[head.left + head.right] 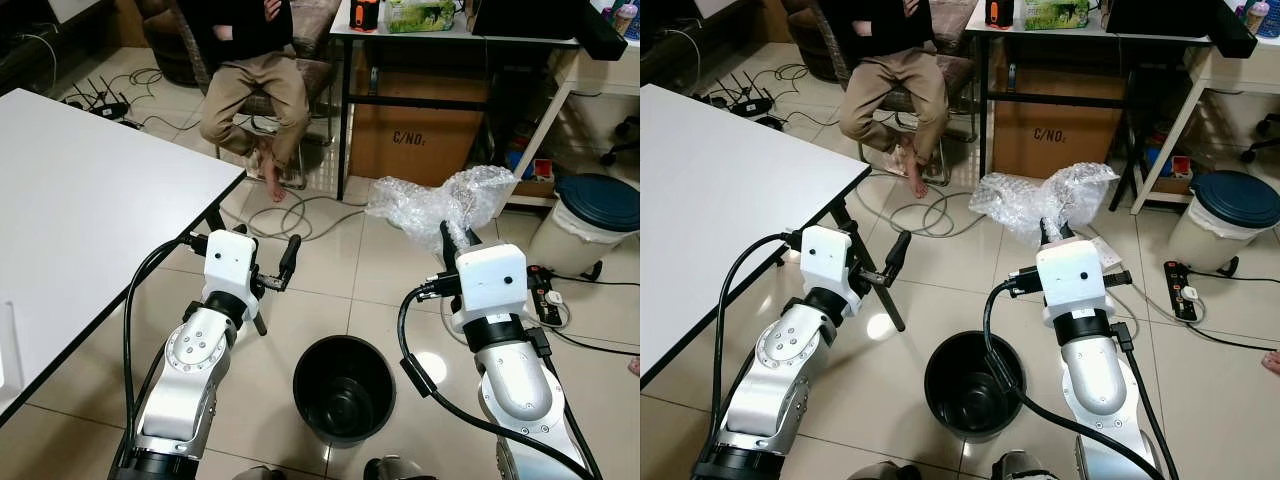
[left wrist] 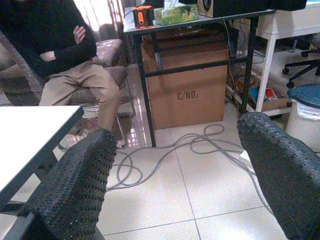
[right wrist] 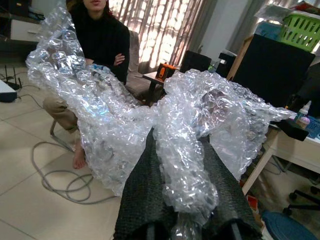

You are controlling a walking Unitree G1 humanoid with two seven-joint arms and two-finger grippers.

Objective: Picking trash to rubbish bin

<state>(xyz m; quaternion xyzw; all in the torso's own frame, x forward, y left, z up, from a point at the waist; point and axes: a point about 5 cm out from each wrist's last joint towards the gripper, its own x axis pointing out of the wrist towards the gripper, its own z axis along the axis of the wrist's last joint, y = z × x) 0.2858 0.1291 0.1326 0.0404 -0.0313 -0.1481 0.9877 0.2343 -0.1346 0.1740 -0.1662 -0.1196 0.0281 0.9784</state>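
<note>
Already in hand: the right gripper (image 3: 182, 200) pinched a crumpled sheet of bubble wrap (image 3: 150, 115), carried above the floor and not yet over the black rubbish bin (image 1: 343, 388).

Next, by my judgement, that arm had to swing back over the bin's mouth (it stood on the tiles between the two arms) and let go. The left gripper (image 2: 175, 180) hung spread and empty beside the white bench's (image 1: 90, 190) corner. The cardboard box (image 1: 415, 130) read "C/NO:".
</note>
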